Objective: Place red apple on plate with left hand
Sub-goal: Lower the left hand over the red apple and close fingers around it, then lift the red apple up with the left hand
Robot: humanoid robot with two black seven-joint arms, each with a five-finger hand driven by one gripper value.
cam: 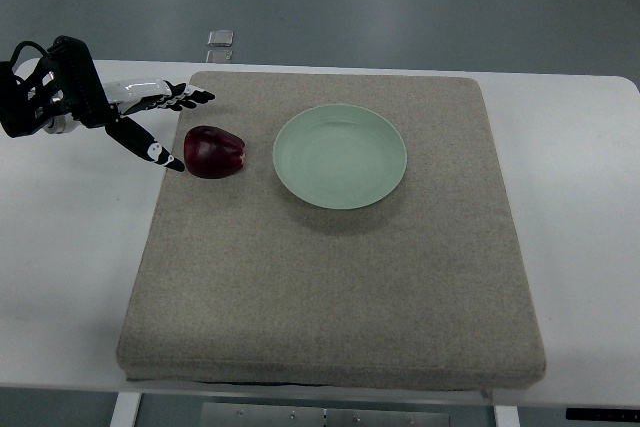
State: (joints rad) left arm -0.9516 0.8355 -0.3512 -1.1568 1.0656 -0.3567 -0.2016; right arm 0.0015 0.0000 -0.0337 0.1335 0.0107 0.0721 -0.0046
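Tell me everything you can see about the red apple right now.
The red apple is dark red, glossy, with a small highlight on its skin, apparently whole. It rests on the grey mat, just left of the pale green plate and clear of its rim. The left hand is open beside it, on its left: the thumb tip comes right up to the apple's side, though contact cannot be confirmed. It is not grasped.

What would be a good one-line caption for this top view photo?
Robot's open left hand reaches toward a red apple lying on a grey mat, just left of an empty green plate.
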